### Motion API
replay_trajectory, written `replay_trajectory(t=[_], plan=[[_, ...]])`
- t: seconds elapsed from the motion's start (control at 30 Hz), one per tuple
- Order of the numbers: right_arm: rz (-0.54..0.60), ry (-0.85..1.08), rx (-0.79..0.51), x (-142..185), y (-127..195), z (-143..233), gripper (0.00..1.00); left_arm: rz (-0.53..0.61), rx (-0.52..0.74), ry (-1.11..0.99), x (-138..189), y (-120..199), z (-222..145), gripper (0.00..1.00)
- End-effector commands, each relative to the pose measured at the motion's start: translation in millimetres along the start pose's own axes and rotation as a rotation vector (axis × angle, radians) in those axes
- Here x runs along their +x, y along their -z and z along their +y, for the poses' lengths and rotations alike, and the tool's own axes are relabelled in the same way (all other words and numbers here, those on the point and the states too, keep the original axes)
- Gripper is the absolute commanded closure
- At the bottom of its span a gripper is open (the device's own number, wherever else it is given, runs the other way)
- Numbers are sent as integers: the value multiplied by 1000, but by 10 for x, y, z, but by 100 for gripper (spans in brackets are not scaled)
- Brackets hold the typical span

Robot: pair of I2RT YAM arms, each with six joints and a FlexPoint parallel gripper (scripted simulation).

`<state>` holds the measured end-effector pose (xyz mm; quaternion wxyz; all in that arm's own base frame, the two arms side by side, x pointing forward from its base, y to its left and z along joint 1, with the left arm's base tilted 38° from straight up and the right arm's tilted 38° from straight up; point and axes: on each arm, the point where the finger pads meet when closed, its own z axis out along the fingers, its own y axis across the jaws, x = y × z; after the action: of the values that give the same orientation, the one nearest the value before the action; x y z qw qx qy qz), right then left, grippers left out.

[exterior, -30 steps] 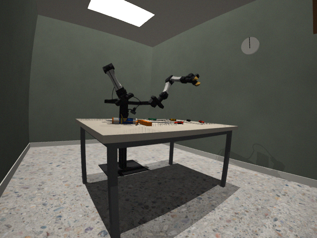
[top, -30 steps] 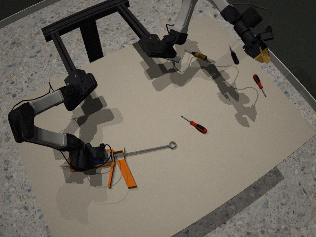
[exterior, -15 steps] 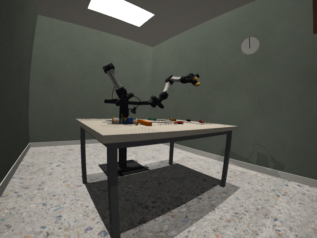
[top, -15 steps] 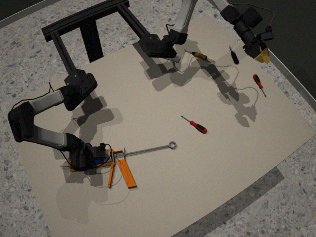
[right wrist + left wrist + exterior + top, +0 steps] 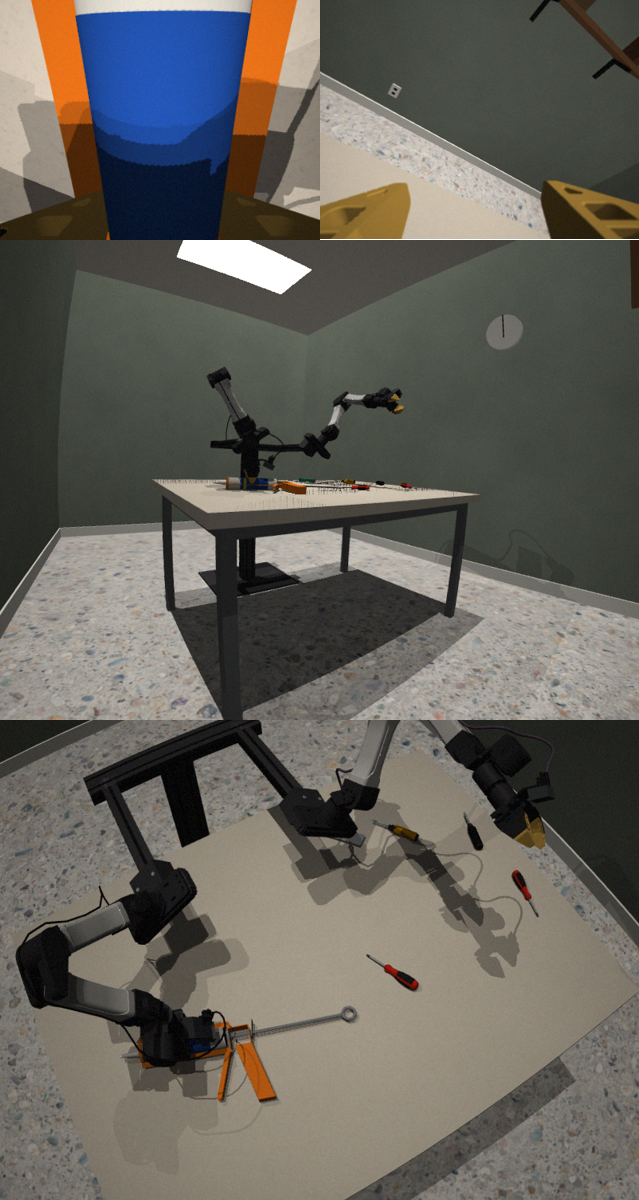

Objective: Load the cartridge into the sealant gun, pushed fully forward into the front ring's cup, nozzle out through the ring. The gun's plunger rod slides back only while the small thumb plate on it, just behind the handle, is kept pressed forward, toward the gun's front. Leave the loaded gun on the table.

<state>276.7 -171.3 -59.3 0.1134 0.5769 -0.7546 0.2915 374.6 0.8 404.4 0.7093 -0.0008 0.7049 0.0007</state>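
Cartridge (image 5: pixel 200 1047) (image 5: pixel 264 483) (image 5: pixel 162 80) lying in orange gun (image 5: pixel 257 1071) (image 5: pixel 292 487) (image 5: pixel 60 60), near left on table (image 5: pixel 330 1112) (image 5: pixel 319 498); right tool (image 5: pixel 252 480) (image 5: pixel 164 216) clasping blue barrel. Probably stiff, smooth, fairly heavy; mid-barrel suiting grip, nozzle likely delicate. Left tool (image 5: pixel 531 836) (image 5: pixel 397 403) (image 5: pixel 475 195) hovering wide, holding 0 things.

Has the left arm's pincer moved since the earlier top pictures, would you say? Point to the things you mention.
No, the left arm's yellow two-fingered pincer (image 5: pixel 531 834) (image 5: pixel 397 403) (image 5: pixel 475 199) shows no visible shift against the black-handled screwdriver (image 5: pixel 474 836) in the top view.
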Motion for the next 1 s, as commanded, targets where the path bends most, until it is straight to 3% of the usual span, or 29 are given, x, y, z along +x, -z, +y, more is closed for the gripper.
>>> replay_trajectory(t=[0.0,0.8,0.83,0.97], plan=[[-5,1,-22,1,-56,64,100,17,6,-7,62,-25,-46,32],[-5,2,-24,-1,-59,69,100,17,6,-7,62,-25,-46,32],[-5,2,-24,-1,-59,69,26,17,6,-7,62,-25,-46,32],[-4,2,-24,0,-59,69,26,17,6,-7,62,-25,-46,32]])
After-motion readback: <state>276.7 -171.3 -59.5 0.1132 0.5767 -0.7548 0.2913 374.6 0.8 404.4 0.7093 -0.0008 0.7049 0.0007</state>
